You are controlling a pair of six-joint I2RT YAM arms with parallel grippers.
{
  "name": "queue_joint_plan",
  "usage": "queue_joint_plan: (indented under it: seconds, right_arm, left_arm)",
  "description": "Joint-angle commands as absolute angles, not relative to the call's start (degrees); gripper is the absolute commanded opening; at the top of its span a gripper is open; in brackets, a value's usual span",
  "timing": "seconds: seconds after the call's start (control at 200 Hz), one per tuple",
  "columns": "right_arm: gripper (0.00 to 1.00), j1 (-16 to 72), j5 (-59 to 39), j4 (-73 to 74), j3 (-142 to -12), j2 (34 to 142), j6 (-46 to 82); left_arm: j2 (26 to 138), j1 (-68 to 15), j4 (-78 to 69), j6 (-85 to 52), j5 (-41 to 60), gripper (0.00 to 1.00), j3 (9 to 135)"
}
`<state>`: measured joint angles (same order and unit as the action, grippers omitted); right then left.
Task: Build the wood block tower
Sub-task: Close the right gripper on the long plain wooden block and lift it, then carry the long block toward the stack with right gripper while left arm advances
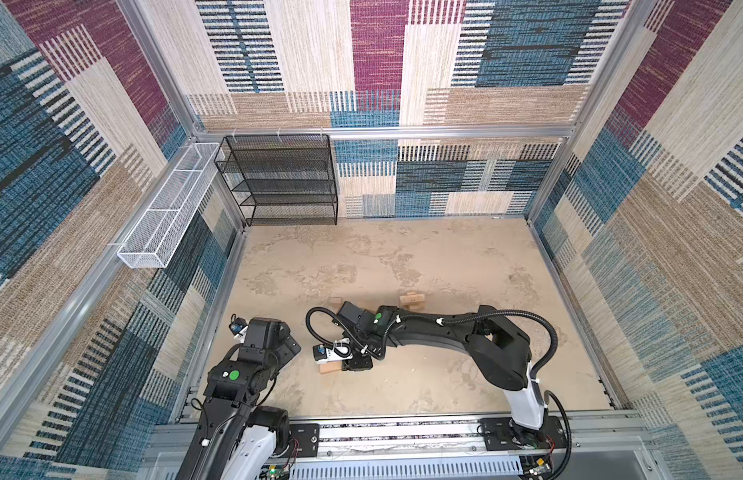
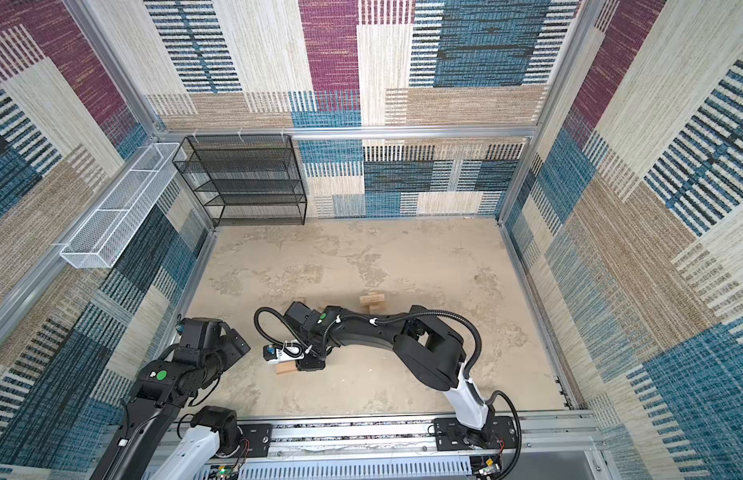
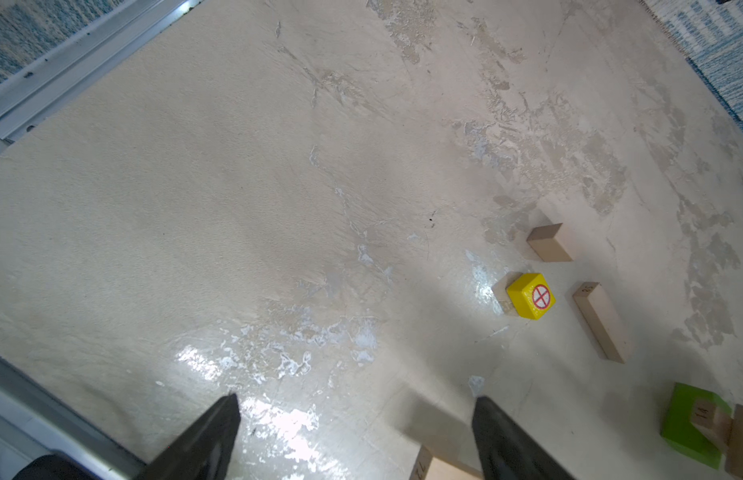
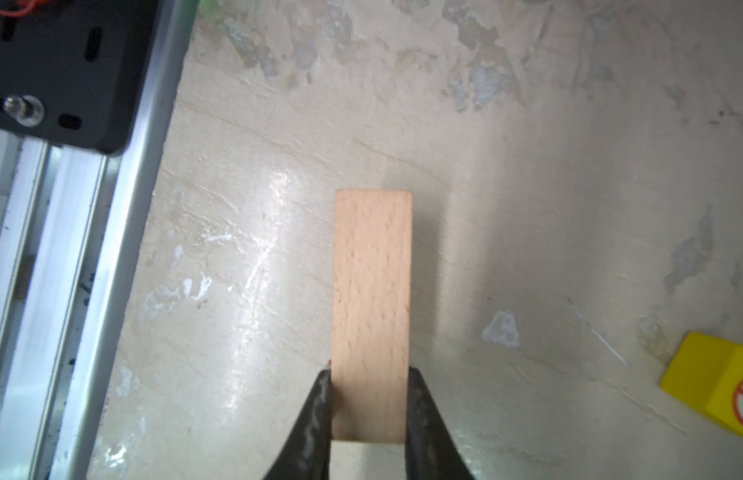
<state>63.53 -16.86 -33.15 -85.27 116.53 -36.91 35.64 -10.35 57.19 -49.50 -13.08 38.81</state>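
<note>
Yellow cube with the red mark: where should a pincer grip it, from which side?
I'd close on two opposite flat sides of the yellow cube, coming from above: it sits flat on the table, apart from the loose tan brick beside it. The open left pincer is free.

This is a robotics lab test cell, not a lived-in room. A scuffed beige tabletop (image 1: 423,257) is boxed in by aluminium frame rails (image 1: 386,132) and walls of patchwork carpet tile (image 1: 378,50). The left arm (image 1: 232,399) and right arm (image 1: 498,353) are bolted to a slotted metal base rail (image 1: 403,434), which runs near the jaws of the right gripper (image 4: 370,370). A black mesh shelf (image 1: 278,178) and a white wire basket (image 1: 166,208) sit at the far walls, well apart from those jaws and from those of the left gripper (image 3: 356,400).
</note>
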Motion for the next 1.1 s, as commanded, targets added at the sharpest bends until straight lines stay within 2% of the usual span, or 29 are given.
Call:
queue_joint_plan:
  seconds: [0.0,0.386,0.736,1.097]
  right_arm:
    - [0.00,63.53,-16.00,-27.33,-83.67,113.91,-31.23]
    - [0.00,62.66,-14.56,-22.65,-72.81,103.53,-25.64]
    - [0.00,57.83,-14.95,-16.13,-62.32,89.63,-17.95]
    - [0.00,56.33,-7.79,-16.06,-56.59,77.60,-12.29]
  left_arm:
    - [35.60,-10.35,56.52,-47.96,-13.24,0.92,39.37]
    - [35.79,-10.46,56.53,-47.64,-13.35,0.91,39.51]
    - [37.40,-10.55,56.09,-46.78,-11.88,0.90,39.49]
    - [39.57,-10.55,52.74,-43.63,-6.33,0.91,39.02]
